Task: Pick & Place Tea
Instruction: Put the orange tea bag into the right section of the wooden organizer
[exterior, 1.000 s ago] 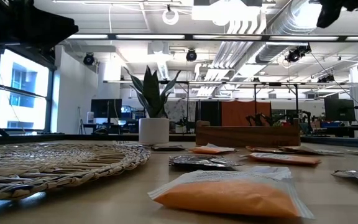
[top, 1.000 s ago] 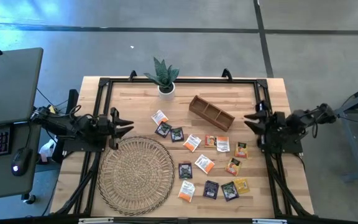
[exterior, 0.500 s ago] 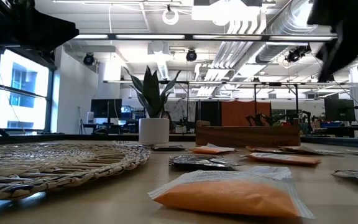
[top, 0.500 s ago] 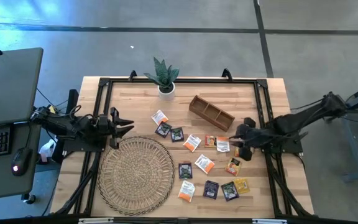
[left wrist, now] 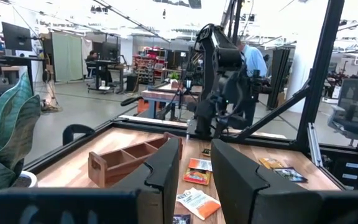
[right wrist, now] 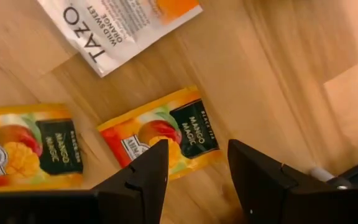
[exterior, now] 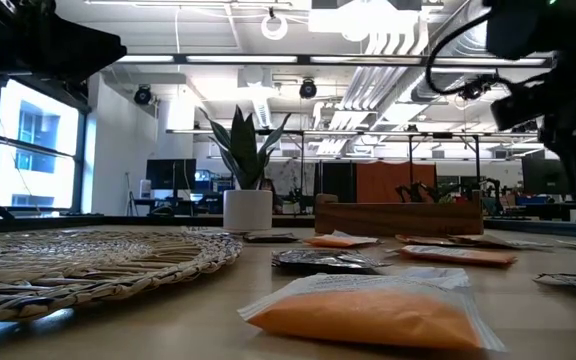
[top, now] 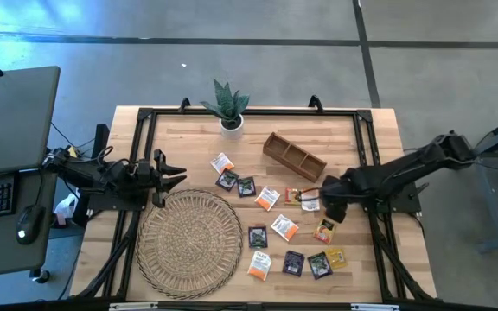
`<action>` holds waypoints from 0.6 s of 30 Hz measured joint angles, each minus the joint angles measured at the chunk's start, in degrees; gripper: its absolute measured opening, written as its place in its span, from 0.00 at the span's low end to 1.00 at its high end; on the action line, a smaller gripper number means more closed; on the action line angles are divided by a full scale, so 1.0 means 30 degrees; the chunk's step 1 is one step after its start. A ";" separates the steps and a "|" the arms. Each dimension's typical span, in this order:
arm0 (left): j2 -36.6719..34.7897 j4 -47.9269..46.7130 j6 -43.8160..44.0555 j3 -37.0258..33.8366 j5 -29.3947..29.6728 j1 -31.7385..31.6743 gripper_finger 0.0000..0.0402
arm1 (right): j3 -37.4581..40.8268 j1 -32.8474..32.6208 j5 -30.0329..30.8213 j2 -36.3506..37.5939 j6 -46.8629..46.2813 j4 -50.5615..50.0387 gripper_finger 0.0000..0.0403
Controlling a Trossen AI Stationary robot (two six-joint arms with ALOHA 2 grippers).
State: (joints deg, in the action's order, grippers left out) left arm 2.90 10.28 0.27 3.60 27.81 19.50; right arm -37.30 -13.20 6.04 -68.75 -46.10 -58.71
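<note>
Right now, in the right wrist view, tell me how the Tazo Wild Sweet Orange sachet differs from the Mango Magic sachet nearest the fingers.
Colour: the Tazo sachet is white with an orange patch; the Mango Magic sachet is yellow-orange with a fruit picture and dark label panel. Place: the Mango Magic sachet lies just ahead of the open right gripper; the Tazo sachet lies farther off. Both lie flat on the wooden table.

**Right arm out and low, left arm parked**

I see my right gripper stretched inward over the table, pointing down, fingers parted with nothing between them. My left gripper waits at the left edge, fingers slightly apart.
</note>
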 joint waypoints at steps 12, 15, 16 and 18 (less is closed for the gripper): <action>0.0000 0.0000 0.0007 0.0000 0.0007 -0.0004 0.23 | 0.0000 0.2491 -0.0666 -0.2253 0.0864 0.1210 0.40; 0.0000 -0.0002 0.0007 0.0000 0.0007 -0.0004 0.23 | 0.0513 0.2838 -0.1093 -0.2778 0.0877 0.1789 0.40; 0.0000 -0.0030 0.0007 0.0000 0.0007 -0.0004 0.23 | 0.0840 0.2931 -0.1237 -0.2926 0.0871 0.2143 0.40; 0.0000 -0.0058 0.0007 0.0000 0.0007 -0.0004 0.23 | 0.1475 0.3046 -0.1710 -0.3091 0.0871 0.3015 0.40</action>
State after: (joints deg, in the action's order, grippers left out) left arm 2.90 10.11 0.30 3.60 27.83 19.49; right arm -32.87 -4.06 0.92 -78.02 -43.48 -49.67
